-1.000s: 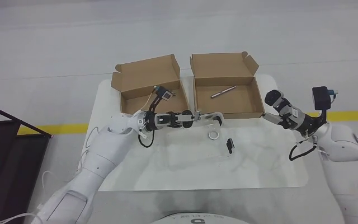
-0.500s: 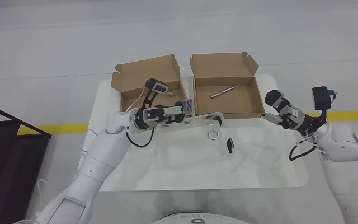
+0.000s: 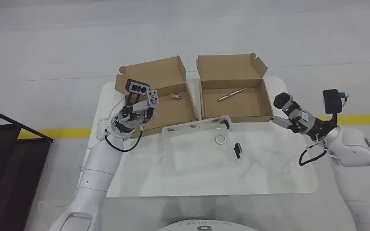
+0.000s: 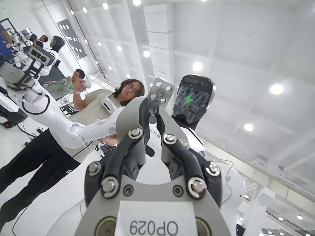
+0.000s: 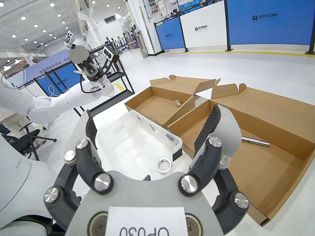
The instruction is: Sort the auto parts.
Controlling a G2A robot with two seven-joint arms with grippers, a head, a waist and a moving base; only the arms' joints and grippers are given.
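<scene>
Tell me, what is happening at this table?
A robot is sorting auto parts into two cardboard boxes. The left box holds a small metal part, the right box a metal rod. A white ring and a black part lie in the clear tray, unsorted. The left gripper points up, shut, beside the left box; the right gripper hovers open by the right box.

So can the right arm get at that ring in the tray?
Probably yes. The ring lies bare in the tray, nothing over it, and the open right gripper faces it.
</scene>
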